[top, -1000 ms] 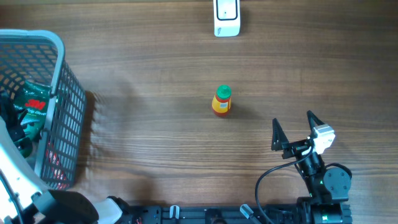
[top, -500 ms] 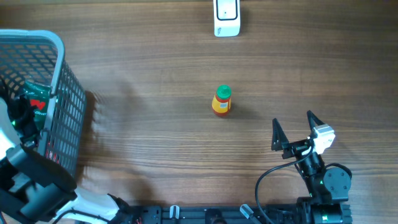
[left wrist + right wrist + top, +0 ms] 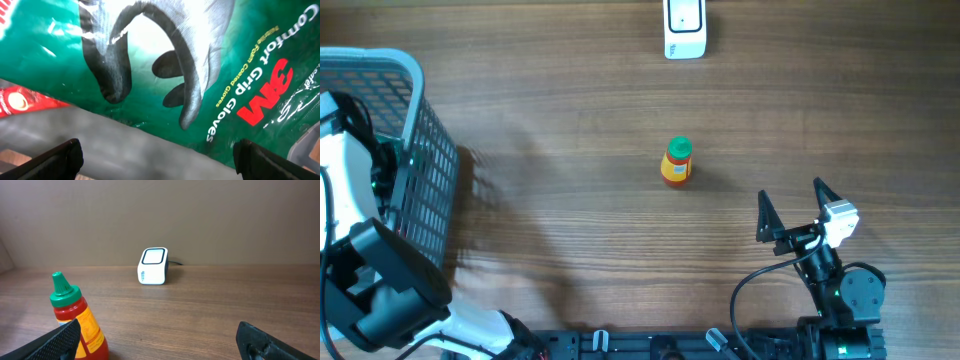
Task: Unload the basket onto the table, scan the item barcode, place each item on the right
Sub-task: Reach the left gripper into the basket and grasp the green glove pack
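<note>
A white barcode scanner [image 3: 684,28] stands at the table's far edge, also seen in the right wrist view [image 3: 152,266]. A red sauce bottle [image 3: 675,162] with a green cap and yellow label stands upright mid-table. My right gripper [image 3: 790,210] rests open near the front right, pointing at the table's far edge, apart from the bottle and holding nothing. My left gripper [image 3: 160,162] is open inside the basket [image 3: 415,150], just above a green 3M gloves pack [image 3: 200,65] that fills the left wrist view. Its fingertips [image 3: 55,160] touch nothing.
The grey wire basket stands at the left edge of the table. A red packet [image 3: 22,100] lies beside the gloves pack inside it. My left arm [image 3: 350,210] reaches over the basket's near wall. The right arm's base and cable [image 3: 840,295] sit front right.
My left arm has moved down into the basket and now covers the green pack in the overhead view. The right arm and bottle have not moved.
</note>
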Controlling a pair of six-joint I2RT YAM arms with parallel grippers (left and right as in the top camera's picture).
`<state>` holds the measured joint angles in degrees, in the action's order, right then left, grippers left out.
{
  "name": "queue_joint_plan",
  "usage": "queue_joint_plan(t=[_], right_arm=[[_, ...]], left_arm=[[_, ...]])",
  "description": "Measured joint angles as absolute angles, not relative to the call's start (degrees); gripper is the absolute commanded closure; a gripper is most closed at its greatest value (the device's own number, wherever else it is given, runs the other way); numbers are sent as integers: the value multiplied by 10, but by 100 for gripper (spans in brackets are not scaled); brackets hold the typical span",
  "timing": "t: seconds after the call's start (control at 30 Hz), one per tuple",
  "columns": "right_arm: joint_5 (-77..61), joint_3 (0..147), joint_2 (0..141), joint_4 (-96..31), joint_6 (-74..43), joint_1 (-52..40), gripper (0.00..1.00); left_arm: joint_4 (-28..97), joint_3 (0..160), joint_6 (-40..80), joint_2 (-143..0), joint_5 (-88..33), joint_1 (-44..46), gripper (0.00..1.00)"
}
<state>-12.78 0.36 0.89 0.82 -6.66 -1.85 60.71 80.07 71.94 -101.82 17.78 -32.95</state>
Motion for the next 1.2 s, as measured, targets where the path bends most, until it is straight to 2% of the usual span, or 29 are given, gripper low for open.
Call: queue_joint_plan(t=[0.2, 0.5, 1.07, 1.1, 1.17, 1.2], right_arm=[[-128, 4, 9, 8, -67, -18, 0], [-128, 4, 9, 8, -67, -18, 0], [-128, 4, 9, 8, -67, -18, 0], [-128, 4, 9, 8, -67, -18, 0], [-128, 4, 9, 8, -67, -18, 0], [-128, 4, 9, 8, -67, -18, 0]], left_arm=[[588, 793, 719, -1018, 229, -322, 0], [520, 721, 719, -1018, 243, -322, 0], [449, 718, 719, -1018, 304, -322, 0], [446, 718, 719, -1018, 306, -322, 5], [441, 718, 721, -1018, 309, -322, 43], [438, 718, 722, -1018, 311, -322, 57]])
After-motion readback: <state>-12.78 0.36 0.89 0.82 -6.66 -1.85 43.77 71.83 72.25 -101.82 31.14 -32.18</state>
